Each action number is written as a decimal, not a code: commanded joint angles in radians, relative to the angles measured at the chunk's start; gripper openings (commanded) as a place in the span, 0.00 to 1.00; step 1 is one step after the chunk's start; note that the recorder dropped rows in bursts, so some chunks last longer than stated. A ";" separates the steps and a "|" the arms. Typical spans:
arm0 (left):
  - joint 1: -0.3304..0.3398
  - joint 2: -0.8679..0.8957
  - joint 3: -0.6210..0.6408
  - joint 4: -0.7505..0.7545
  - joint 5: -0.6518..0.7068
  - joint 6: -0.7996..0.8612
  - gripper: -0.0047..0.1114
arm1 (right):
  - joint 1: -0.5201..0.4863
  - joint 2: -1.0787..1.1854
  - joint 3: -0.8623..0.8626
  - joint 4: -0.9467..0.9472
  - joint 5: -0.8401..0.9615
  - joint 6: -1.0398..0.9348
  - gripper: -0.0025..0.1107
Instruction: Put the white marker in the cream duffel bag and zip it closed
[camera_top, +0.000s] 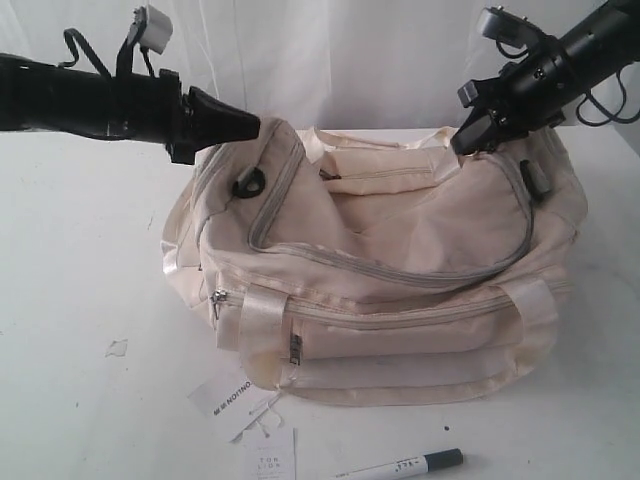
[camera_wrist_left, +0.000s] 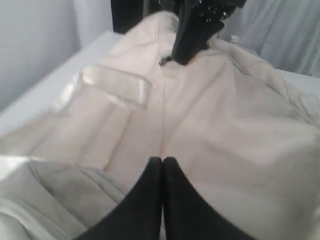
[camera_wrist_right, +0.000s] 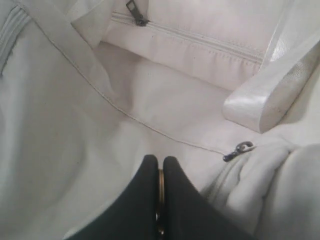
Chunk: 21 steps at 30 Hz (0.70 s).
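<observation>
marker: white marker (camera_top: 400, 466) lies flat on the worktop (camera_top: 80, 300) at the near edge, dark cap pointing right, in front of the bag and apart from it, well clear of both grippers
tags: two paper tags (camera_top: 240, 405) on the worktop, just left of the marker, by the bag's near left corner
bag: cream duffel bag (camera_top: 400, 250) sits mid-worktop, slumped, with the front pocket zipper pull (camera_top: 218, 300) at its left end
left arm: reaches in level from the left, tip pointing right over the bag's top left end
left gripper: left gripper (camera_wrist_left: 162, 161) is clenched, fingers pressed together with nothing between them, over cream fabric; cannot tell if it touches
right arm: slants down from the upper right to the bag's far right top
right gripper: right gripper (camera_wrist_right: 160, 160) is clenched, tip close over the fabric; a thin yellowish sliver shows in the seam between the fingers, and I cannot tell what it is
left wrist only: looks across the bag to the right gripper's tip, down at the fabric by a seam
right wrist only: zipper pull (camera_wrist_right: 239, 149) just beside the tip, shiny strap (camera_wrist_right: 272, 95) beyond it
exterior only: marker and tags
</observation>
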 joint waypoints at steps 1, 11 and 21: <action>-0.050 0.048 -0.043 -0.141 0.002 0.305 0.29 | -0.010 -0.020 0.006 0.000 0.016 -0.002 0.02; -0.265 0.196 -0.233 -0.206 -0.086 0.290 0.60 | -0.010 -0.024 0.006 0.016 0.007 0.004 0.02; -0.399 0.261 -0.233 -0.198 -0.142 0.230 0.60 | -0.010 -0.024 0.006 0.011 -0.023 0.007 0.02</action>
